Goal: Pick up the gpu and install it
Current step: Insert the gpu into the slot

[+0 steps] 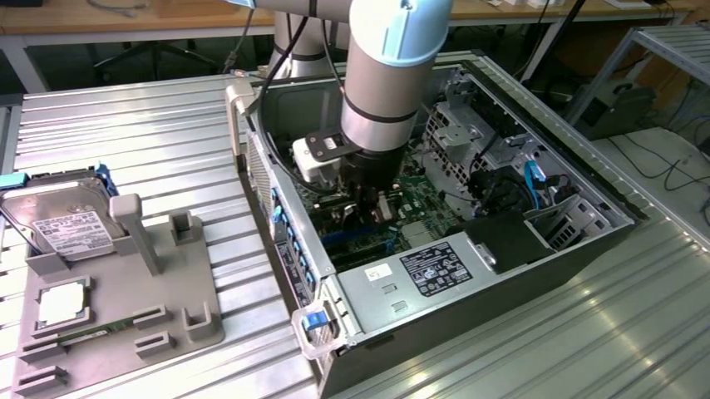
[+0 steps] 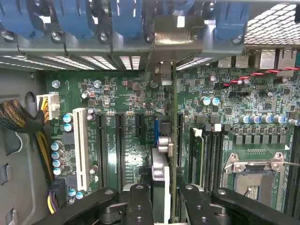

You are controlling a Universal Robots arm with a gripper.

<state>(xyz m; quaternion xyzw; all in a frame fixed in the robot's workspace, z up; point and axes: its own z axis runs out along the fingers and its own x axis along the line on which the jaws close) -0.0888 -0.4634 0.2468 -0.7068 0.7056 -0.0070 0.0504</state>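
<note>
1. Green motherboard point(image 2: 140, 117) fills the floor of the open computer case point(image 1: 577, 249); the arm point(image 1: 383, 91) reaches down into the case from above, its lower end among the slots.
2. Pincer point(image 2: 161, 199): black fingers point(image 2: 140, 206) clenched on either side of the gpu point(image 2: 172, 140), which appears edge-on in the wrist view as a thin upright card running from the pincer toward the rear of the case. Grasp looks firm; card not released.
3. Card position: its silver bracket point(image 2: 161, 70) stands right at the rear slot openings, under the row of blue retention clips point(image 2: 126, 18). Lower edge sits over, or in, one of the black expansion slots point(image 2: 119, 145) area near the centre of the board. Cannot tell whether the edge connector is fully seated.
4. Progress, as a judgement: pickup done, carry done, card aligned with the slot. Left: full seating, if not already achieved, and letting go.
5. Exterior view gives the wider layout: case lying on its side on the ribbed metal counter point(image 1: 145, 125), grey parts fixture point(image 1: 122, 291) at the exterior view's left holding a hard drive point(image 1: 61, 220) and a processor point(image 1: 61, 303). A narrow green stick lies in a lower fixture groove. The arm's bulk hides the card and pincer here.
6. Wrist view supplies what that one lacks: slot rows, white slot point(image 2: 79, 145), empty CPU socket point(image 2: 255, 171), braided cable bundle point(image 2: 21, 122), and the card's alignment with the bracket opening.
</note>
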